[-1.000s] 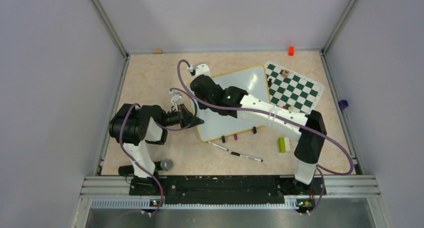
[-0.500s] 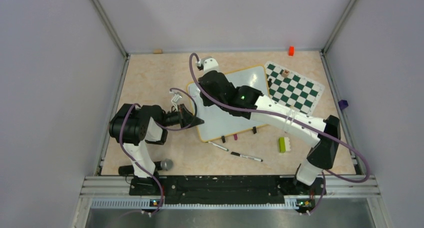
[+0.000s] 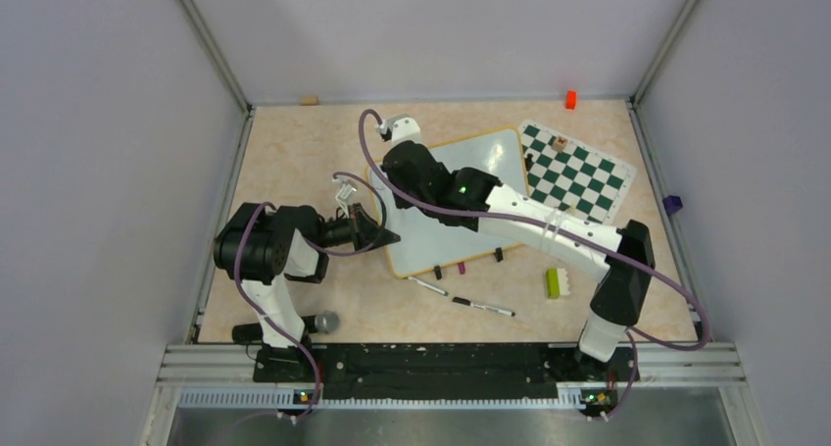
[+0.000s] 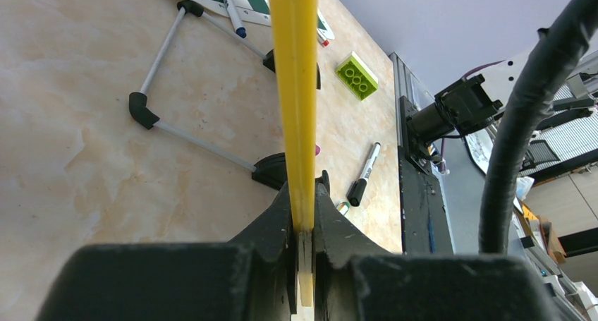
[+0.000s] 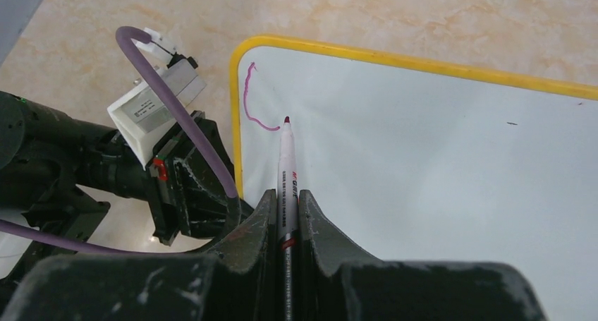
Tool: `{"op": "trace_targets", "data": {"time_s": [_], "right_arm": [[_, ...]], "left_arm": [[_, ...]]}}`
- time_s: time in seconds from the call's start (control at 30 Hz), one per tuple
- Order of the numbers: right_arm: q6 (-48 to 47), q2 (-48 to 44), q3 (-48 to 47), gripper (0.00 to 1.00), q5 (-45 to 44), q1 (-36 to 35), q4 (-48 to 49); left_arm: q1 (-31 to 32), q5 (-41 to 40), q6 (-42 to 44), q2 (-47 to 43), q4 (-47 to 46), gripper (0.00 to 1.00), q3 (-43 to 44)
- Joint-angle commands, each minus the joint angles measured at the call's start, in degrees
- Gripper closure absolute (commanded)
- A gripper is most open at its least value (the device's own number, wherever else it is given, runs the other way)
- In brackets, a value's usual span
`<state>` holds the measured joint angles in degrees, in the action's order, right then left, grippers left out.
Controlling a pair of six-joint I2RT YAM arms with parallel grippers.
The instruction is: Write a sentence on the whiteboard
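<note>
While the left arm had held its place over the last second, the right arm had reached a little farther across the counter and then eased partway back, its elbow swinging out and returning. The board itself had not shifted: it lay mid-counter between the two arms, its far right corner just beside the chess mat.

The right claw was closed tight on a marker, barrel pinched between the fingers and tip pointing away from the wrist. That tip sat at the end of a short purple stroke, a curved hook near the board's far left corner, just inside the yellow frame. Whether the tip was pressing on the surface or just off it, the wrist view did not settle.

The left claw was clamped on the frame at the board's left edge, seen edge-on from its wrist, apparently steadying the board against the pen's push.

Judged from this, the small out-and-back of the right arm had been the drawing of that first stroke, so the sentence was barely begun: one mark at most of a first letter, with the rest of the white surface bare. Two spare markers and a green brick lay on the near side, clear of the work.
</note>
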<state>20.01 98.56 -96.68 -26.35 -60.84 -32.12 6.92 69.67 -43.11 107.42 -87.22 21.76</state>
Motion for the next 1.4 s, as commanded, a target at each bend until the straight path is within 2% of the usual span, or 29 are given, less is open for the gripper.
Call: {"op": "trace_targets", "data": {"time_s": [0.0,0.6,1.37], "right_arm": [[-1.2,1.4,-4.1,1.00,-1.7,0.4,0.5],[-1.5,3.1,-4.8,1.00,-5.1,0.5,0.3],[-1.6,4.2,-4.4,1.00,0.2,0.9,-3.0]], "left_arm": [[0.8,2.0,2.8,0.4,-5.5,1.00,0.8],[0.9,2.1,2.8,0.6,-5.5,1.00,0.9],[0.9,2.3,2.9,0.8,-5.5,1.00,1.1]]}}
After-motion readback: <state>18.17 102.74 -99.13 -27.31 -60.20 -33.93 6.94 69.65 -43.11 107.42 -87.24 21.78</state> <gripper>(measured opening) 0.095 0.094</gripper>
